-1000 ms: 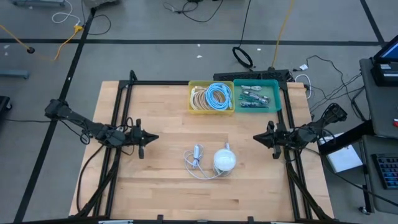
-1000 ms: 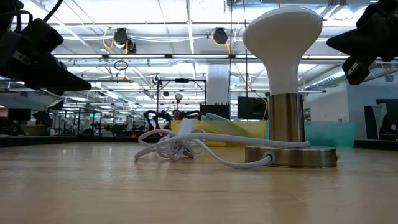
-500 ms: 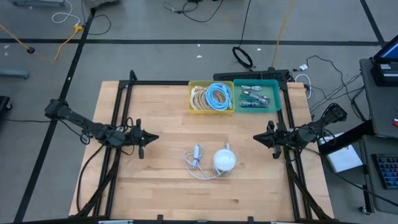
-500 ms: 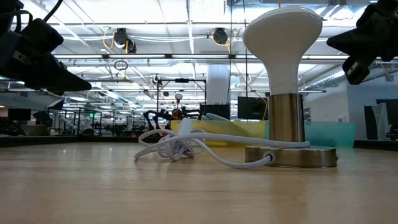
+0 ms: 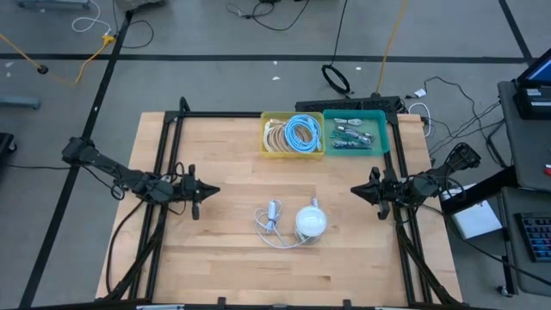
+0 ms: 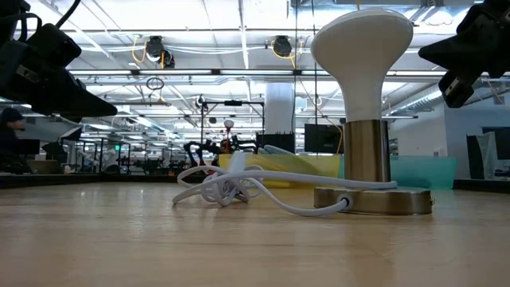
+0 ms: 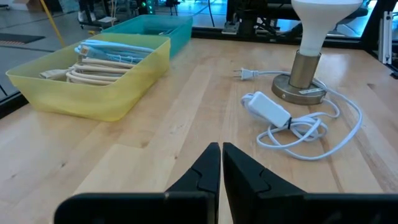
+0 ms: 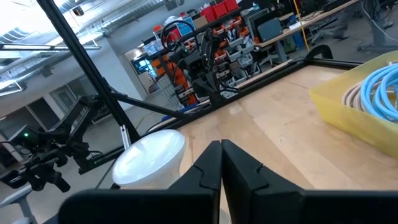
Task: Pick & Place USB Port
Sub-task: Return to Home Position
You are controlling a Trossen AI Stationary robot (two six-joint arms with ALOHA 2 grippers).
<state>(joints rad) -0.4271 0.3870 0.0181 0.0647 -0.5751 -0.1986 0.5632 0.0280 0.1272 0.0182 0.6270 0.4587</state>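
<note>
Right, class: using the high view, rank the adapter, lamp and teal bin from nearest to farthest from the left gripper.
1. the adapter, mid-table, just right of the left gripper.
2. the lamp, just beyond the adapter.
3. the teal bin, at the table's back edge.

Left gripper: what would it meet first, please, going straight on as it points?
Likely nothing nearby: left gripper points between yellow bin and lamp, toward the right gripper opposite; depth unclear.
</note>
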